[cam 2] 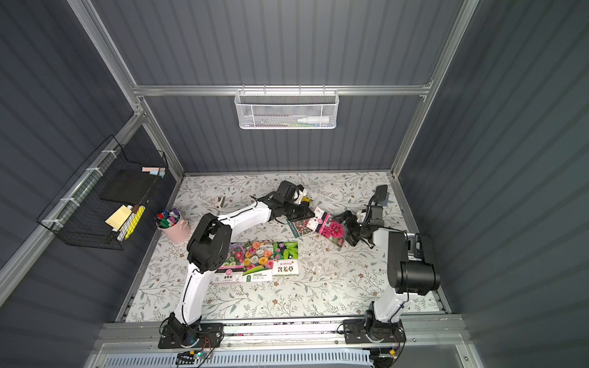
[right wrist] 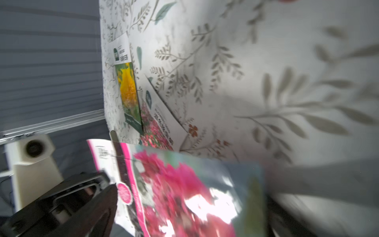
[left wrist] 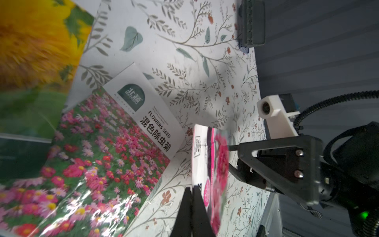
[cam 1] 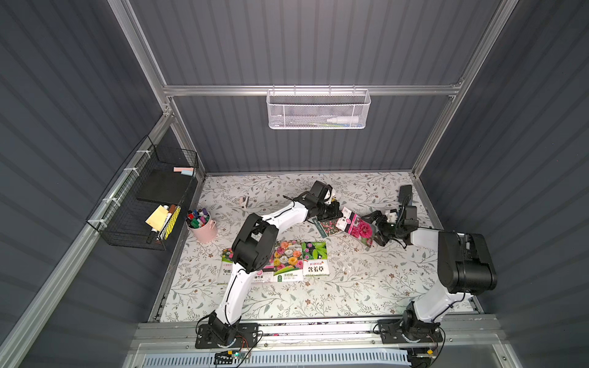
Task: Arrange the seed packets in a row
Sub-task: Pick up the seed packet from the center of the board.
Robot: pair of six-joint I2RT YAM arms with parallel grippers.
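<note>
Seed packets [cam 1: 288, 261] sit in a neat row at the front centre of the floral table [cam 1: 366, 286]. The green-leaf packet [cam 1: 315, 258] is on the end, touching the mixed-bloom packet [cam 1: 288, 261] beside it. Two more sit further along, partly hidden under the left arm [cam 1: 251, 245].

Further back, all eyes go to the pink-flower packet [cam 1: 358, 227], up off the table and tilted between the two arms. The left gripper [cam 1: 340, 217] has its fingers [left wrist: 184, 209] pressed together, pinching the packet by its white label end. The left wrist view shows that end [left wrist: 200, 143] right at the fingertips. The right gripper [cam 1: 373, 231] is at the other end with its jaws spread wide, one on each side of the thin packet. From the left wrist camera, that open gripper [left wrist: 232, 158] is plainly not clamping it.

Below the left gripper, the daisy-field packet [cam 1: 330, 227] lies flat on the table at an angle. The yellow-flower packet [right wrist: 128, 92] lies just beside it, and their corners overlap in the right wrist view. Both are outside the row.
</note>
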